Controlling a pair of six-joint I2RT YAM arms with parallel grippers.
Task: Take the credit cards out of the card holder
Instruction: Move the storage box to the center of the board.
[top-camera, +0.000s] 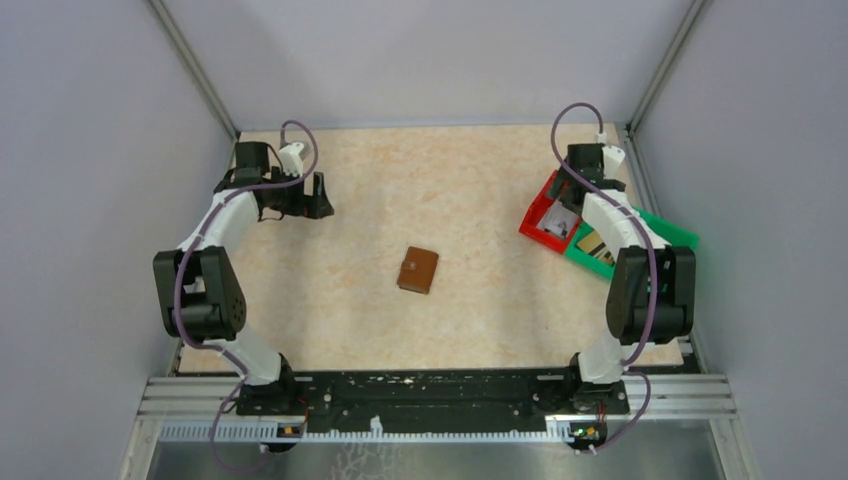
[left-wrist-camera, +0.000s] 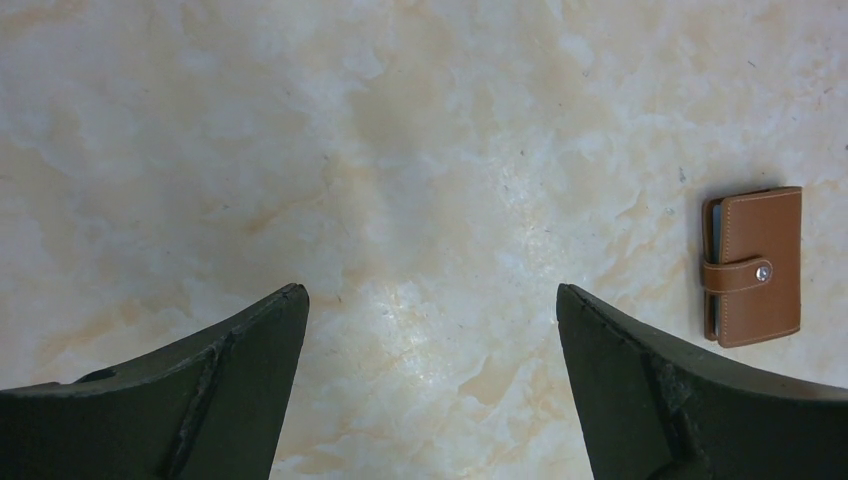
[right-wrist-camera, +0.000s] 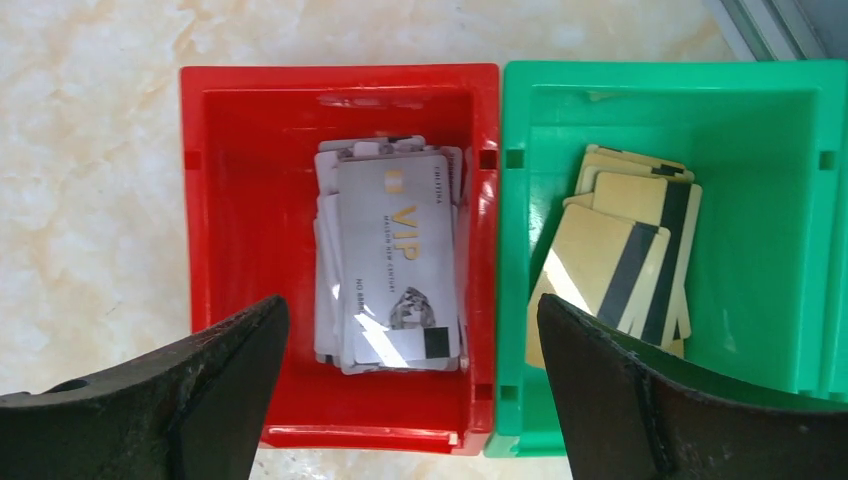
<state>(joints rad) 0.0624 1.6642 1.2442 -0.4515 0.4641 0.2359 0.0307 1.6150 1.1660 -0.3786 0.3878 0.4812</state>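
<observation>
The card holder (top-camera: 418, 270) is a small brown leather wallet lying shut on the marbled table, mid-table, its tab snapped down. The left wrist view has it at the right edge (left-wrist-camera: 755, 265), with a thin grey strip along its left side; the credit cards inside it are otherwise hidden. My left gripper (top-camera: 318, 197) hangs open over bare table at the far left, well away from the holder, nothing between its fingers (left-wrist-camera: 430, 292). Over the bins at the far right, my right gripper (top-camera: 563, 213) is open and empty (right-wrist-camera: 412, 300).
A red bin (right-wrist-camera: 230, 200) holds a stack of silvery cards (right-wrist-camera: 395, 250). Touching it on the right, a green bin (right-wrist-camera: 780, 200) holds several tan cards with dark stripes (right-wrist-camera: 600, 260). Grey walls enclose the table on three sides.
</observation>
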